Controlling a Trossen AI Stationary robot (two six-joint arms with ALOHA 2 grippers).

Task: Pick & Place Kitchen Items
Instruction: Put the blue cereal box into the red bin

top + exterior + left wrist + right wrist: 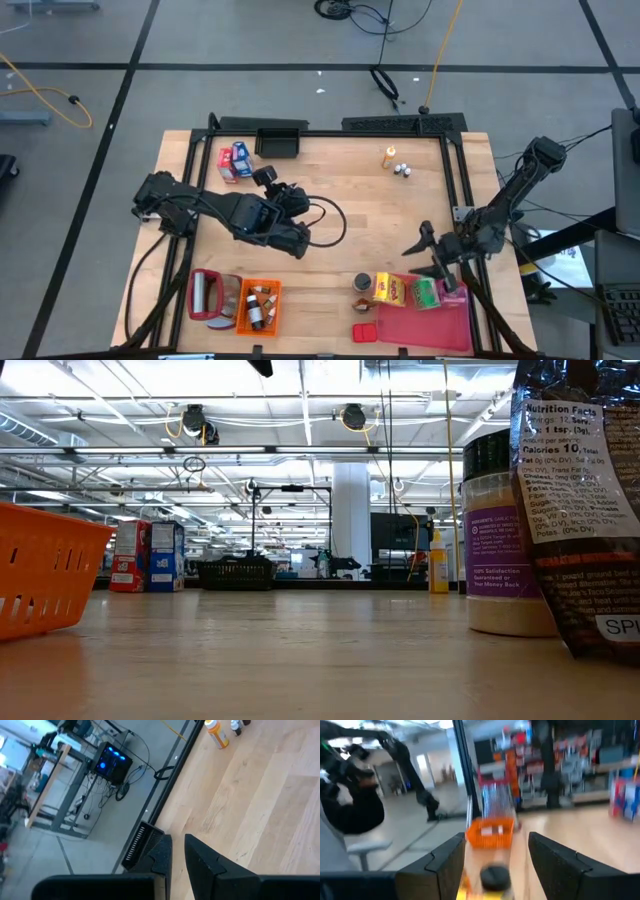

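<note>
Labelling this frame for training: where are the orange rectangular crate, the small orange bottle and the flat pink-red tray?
orange rectangular crate [258, 288]: high view, its top rim.
small orange bottle [388, 156]: high view, its body.
flat pink-red tray [440, 325]: high view, bare middle.

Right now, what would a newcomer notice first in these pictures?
First, the right claw with its fingers spread open, just beside the yellow box and green box standing at the pink-red tray near the table's front right. Next, the left claw held high over mid-table, fingers close together, and the orange crate holding small bottles at the front left.
</note>
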